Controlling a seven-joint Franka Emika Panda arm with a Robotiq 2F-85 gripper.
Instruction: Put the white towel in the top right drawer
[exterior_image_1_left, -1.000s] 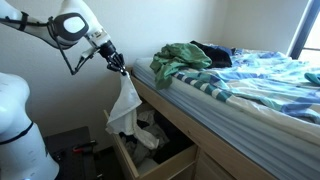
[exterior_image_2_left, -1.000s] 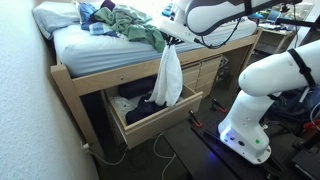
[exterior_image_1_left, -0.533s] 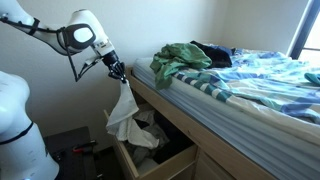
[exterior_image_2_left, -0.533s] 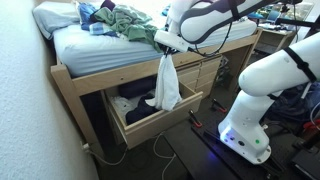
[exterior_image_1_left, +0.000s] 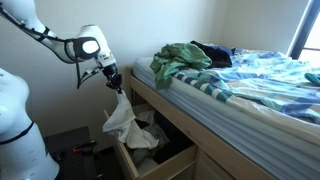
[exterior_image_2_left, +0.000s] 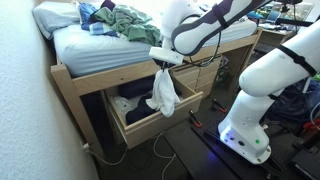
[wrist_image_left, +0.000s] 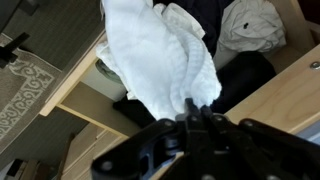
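My gripper (exterior_image_1_left: 114, 82) (exterior_image_2_left: 161, 61) (wrist_image_left: 198, 108) is shut on the top of the white towel (exterior_image_1_left: 121, 118) (exterior_image_2_left: 164, 92) (wrist_image_left: 155, 55). The towel hangs bunched from the jaws, with its lower end over the open wooden drawer (exterior_image_1_left: 126, 159) (exterior_image_2_left: 150, 120) under the bed. In the wrist view the towel fills the middle, with the drawer's wooden front (wrist_image_left: 70, 85) and dark and white clothes (wrist_image_left: 250, 25) inside the drawer below it.
The bed (exterior_image_1_left: 240, 90) (exterior_image_2_left: 100, 45) carries a striped blue sheet and a pile of green and dark clothes (exterior_image_1_left: 185, 55) (exterior_image_2_left: 125, 22). More drawers (exterior_image_2_left: 205, 72) line the bed frame. The robot's white base (exterior_image_2_left: 250, 110) stands on a black table top beside cables.
The gripper has moved down and out from the bed edge with the towel, which now hangs lower over the open drawer.
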